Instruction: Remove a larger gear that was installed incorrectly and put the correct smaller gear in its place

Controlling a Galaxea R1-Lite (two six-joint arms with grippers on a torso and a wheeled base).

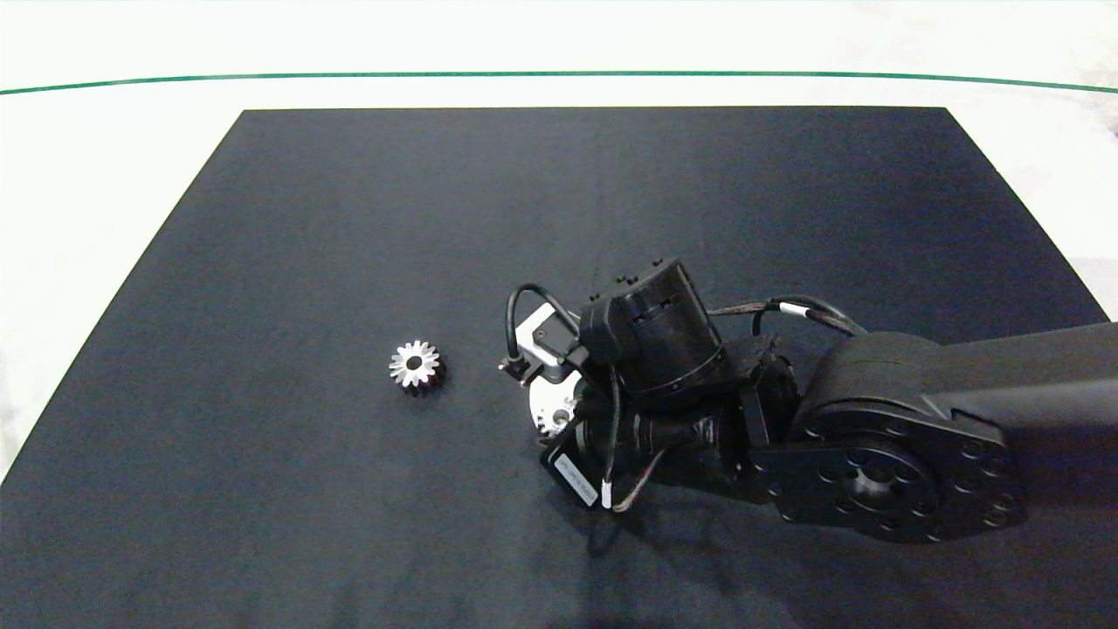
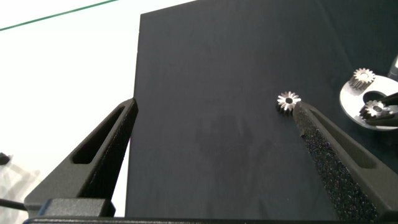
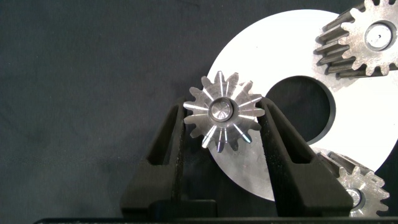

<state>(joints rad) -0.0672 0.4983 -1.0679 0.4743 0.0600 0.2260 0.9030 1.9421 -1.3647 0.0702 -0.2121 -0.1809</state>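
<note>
**Right gripper closed around the star-toothed gear on the disc**

The right arm [image 1: 882,437] enters from the right edge and reaches down over a round silver disc [image 3: 249,56] that lies on the black mat [image 1: 349,218] covering the counter, right of centre and toward the near side. In the head view the arm hides most of the disc.

Right gripper [image 3: 222,134]: the two fingers are narrowed onto the larger gear [image 3: 222,112], one finger [image 3: 166,146] against its teeth on one side and the other finger [image 3: 280,143] against the opposite side. This gear has long pointed teeth and sits on a pin at the disc's rim, so that it partly overhangs the mat. It has not been lifted off the pin.

Two other gears sit on the same disc: one [image 3: 367,40] with shorter teeth at the far rim and one [image 3: 357,193] at another part of the rim, partly cut off by the picture edge. The disc has a large round hole at its centre.

The smaller gear [image 1: 417,367] lies flat on the mat, alone, left of the disc and well apart from it, bore upward.

Left gripper [image 2: 211,155]: spread wide, holding nothing, raised outside the head view. The smaller gear shows just beside its finger [image 2: 339,155] in the left wrist view, not between the fingers.
</note>
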